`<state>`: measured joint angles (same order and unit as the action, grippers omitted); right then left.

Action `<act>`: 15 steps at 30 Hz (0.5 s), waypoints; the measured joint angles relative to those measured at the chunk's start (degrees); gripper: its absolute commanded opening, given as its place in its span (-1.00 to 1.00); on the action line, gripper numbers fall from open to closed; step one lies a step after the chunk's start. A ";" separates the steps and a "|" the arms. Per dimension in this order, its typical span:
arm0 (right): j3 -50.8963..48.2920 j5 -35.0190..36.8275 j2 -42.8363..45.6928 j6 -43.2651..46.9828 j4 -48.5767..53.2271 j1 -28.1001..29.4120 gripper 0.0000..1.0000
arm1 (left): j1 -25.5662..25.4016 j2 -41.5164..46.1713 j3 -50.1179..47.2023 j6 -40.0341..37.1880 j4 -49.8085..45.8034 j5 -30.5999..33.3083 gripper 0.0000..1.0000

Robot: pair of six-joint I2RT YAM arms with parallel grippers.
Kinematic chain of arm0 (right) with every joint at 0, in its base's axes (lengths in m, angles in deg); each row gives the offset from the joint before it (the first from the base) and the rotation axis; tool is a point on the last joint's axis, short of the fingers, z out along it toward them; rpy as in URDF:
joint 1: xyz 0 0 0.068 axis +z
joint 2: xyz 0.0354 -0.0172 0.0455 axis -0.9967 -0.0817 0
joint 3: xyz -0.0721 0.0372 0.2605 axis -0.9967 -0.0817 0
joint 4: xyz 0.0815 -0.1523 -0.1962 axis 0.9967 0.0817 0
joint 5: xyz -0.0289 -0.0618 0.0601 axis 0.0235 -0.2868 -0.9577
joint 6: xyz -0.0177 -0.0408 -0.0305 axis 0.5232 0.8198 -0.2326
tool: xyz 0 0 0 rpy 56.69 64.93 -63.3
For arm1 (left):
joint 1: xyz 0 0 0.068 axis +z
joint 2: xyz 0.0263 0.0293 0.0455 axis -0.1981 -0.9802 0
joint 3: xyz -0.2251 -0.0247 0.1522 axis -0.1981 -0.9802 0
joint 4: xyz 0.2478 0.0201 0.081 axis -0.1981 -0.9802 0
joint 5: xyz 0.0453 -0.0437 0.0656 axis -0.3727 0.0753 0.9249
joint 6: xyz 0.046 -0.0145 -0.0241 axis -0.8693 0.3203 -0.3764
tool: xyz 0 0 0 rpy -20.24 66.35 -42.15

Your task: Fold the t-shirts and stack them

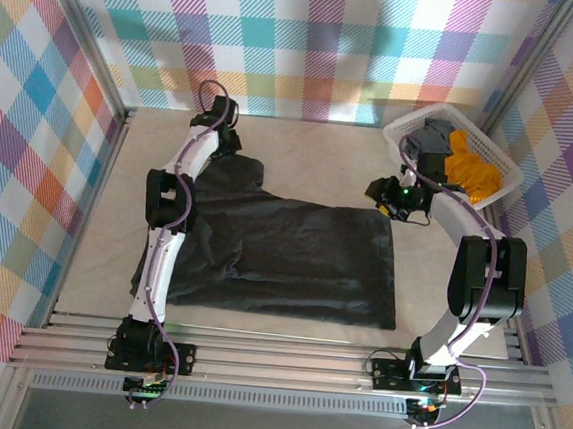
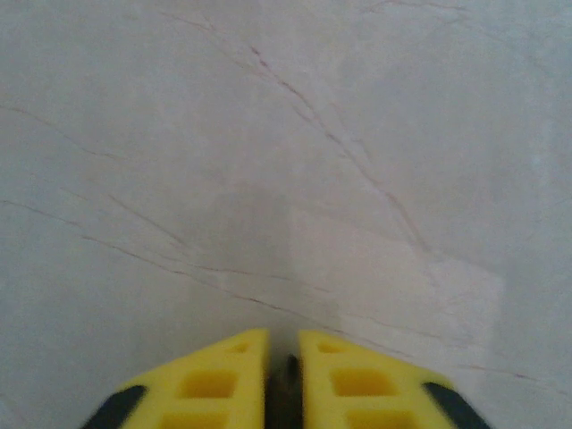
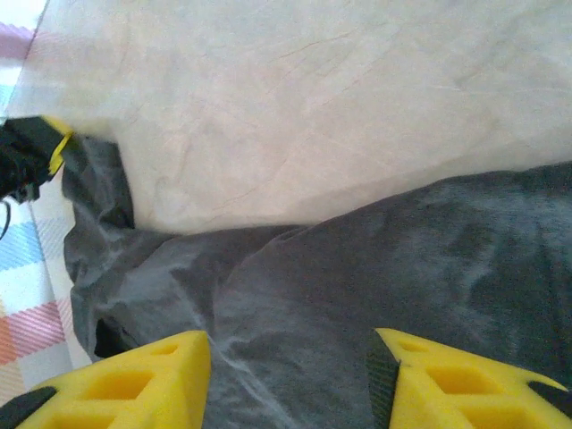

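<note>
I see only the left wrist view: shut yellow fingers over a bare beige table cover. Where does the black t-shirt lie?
Observer: The top view shows the charcoal t-shirt spread flat on the middle of the table; your left end effector is by its far left part.
Operator: What about the right end effector?
Observer: The right end effector stands open above the shirt's far right corner.
Operator: Are there other shirts?
Observer: An orange t-shirt and a grey one lie in the white basket at the far right corner.
</note>
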<state>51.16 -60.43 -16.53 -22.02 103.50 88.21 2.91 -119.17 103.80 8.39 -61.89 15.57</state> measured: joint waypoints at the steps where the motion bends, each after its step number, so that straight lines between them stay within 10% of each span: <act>1: -0.02 1.79 0.09 -0.35 0.48 -0.07 -0.05 | 0.02 0.00 0.09 0.15 -0.04 0.09 -1.00; 15: 6.95 22.97 -12.41 -5.31 4.96 0.24 -0.28 | -1.77 5.07 -0.57 2.38 -3.93 -1.11 -1.00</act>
<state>58.11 -37.46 -28.94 -27.33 108.46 88.45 1.14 -114.10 103.23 10.77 -65.83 14.45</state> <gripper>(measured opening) 0.387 0.050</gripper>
